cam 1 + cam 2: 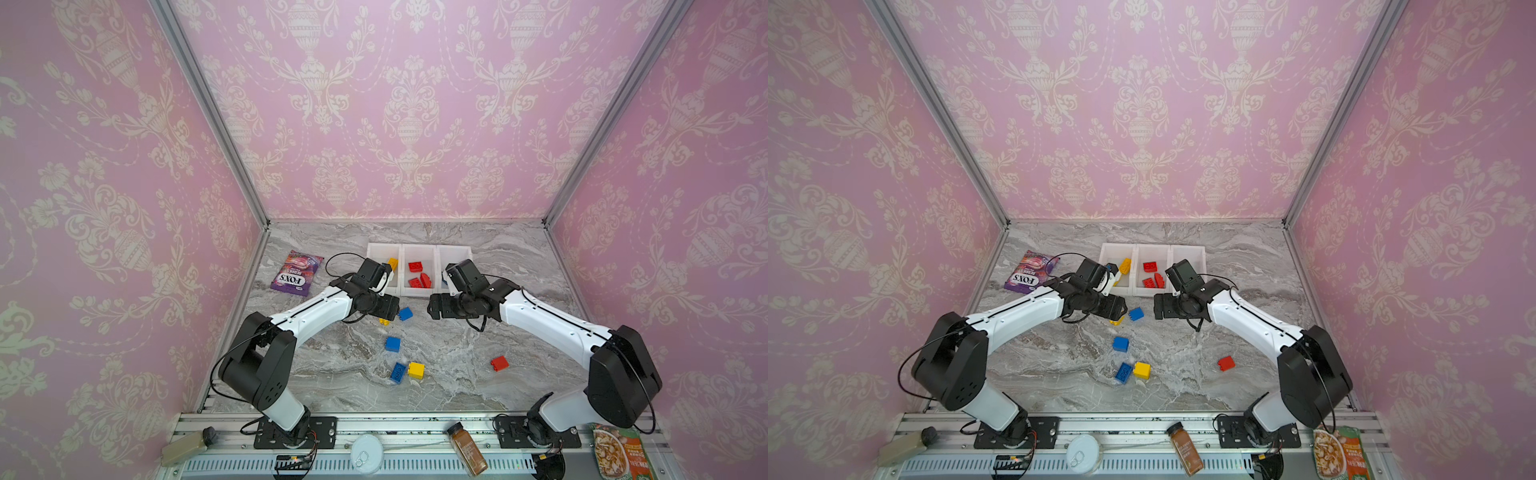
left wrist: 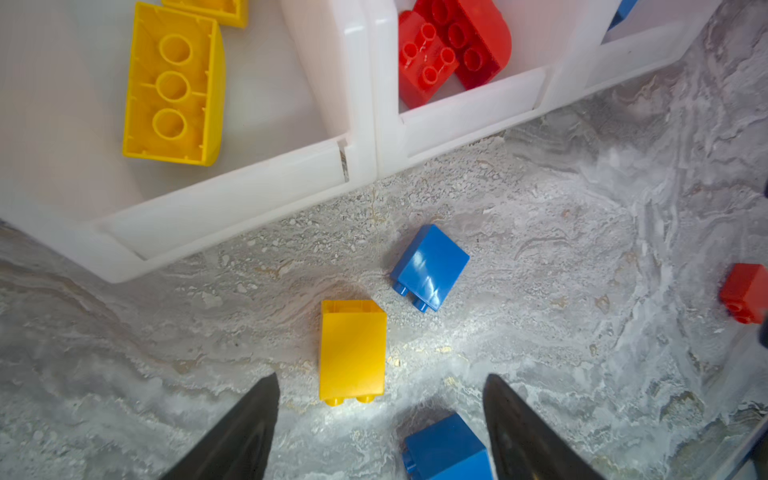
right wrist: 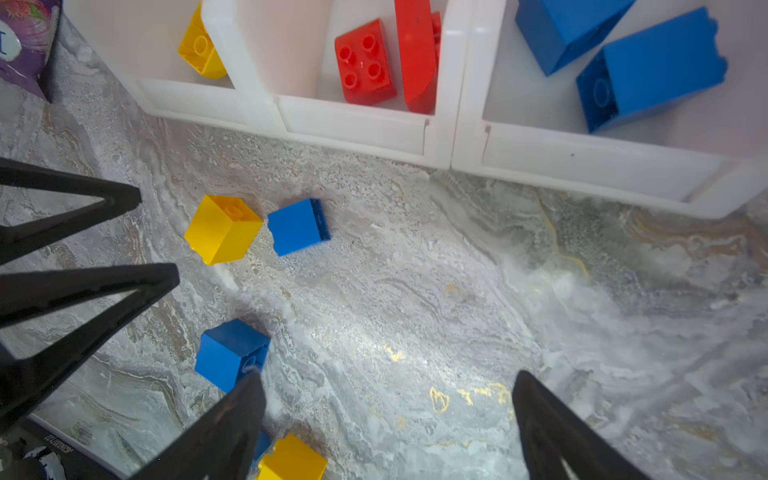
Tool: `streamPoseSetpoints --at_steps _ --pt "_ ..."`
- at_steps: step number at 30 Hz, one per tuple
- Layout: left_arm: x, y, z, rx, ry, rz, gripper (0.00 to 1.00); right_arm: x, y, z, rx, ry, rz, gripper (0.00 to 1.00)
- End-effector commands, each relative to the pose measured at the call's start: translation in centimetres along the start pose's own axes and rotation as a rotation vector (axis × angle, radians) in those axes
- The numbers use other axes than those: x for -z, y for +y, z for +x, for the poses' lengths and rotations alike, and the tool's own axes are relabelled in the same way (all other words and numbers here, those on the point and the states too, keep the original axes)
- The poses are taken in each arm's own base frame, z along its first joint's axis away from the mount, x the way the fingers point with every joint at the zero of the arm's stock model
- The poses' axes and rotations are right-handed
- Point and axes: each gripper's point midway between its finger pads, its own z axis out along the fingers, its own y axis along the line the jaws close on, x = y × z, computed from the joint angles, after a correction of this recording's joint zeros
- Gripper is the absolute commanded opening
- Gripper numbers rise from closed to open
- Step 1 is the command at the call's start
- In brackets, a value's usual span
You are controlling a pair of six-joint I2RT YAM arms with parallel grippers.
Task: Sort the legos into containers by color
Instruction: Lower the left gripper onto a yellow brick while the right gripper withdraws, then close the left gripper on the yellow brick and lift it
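The containers (image 1: 419, 291) stand in a row at the back. The left one holds yellow legos (image 2: 172, 87), the middle one red legos (image 3: 365, 62), the right one blue legos (image 3: 648, 70). Loose on the marble lie a yellow brick (image 2: 352, 349), a blue brick (image 2: 430, 266), another blue brick (image 2: 446, 451), a blue and yellow pair (image 1: 407, 370) and a red brick (image 1: 499, 363). My left gripper (image 2: 380, 376) hangs open above the loose yellow brick and a blue one. My right gripper (image 3: 389, 376) is open over bare marble before the bins.
A purple candy bag (image 1: 293, 274) lies left of the bins. On the front rail sit a spice bottle (image 1: 467, 449), a round can (image 1: 365, 453) and a food packet (image 1: 619, 453). Pink walls close in three sides.
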Motion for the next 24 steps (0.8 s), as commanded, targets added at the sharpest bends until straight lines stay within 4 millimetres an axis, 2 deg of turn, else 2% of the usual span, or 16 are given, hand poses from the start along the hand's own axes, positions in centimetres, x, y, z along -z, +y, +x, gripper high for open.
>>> streamPoseSetpoints --at_steps 1,6,14,24 --pt "-0.5 0.7 1.4 -0.057 0.106 -0.081 0.77 0.8 0.5 0.9 -0.028 -0.006 -0.058 0.95" --pt "-1.6 1.0 1.7 -0.067 0.158 -0.114 0.71 1.2 0.0 2.4 -0.046 0.003 -0.075 0.95" --pt "-3.1 1.4 2.4 -0.071 0.22 -0.14 0.69 1.4 -1.7 3.5 -0.088 0.001 -0.066 0.97" --pt "-3.6 1.7 2.2 -0.079 0.232 -0.169 0.49 1.6 -2.1 3.2 -0.098 -0.009 -0.063 0.97"
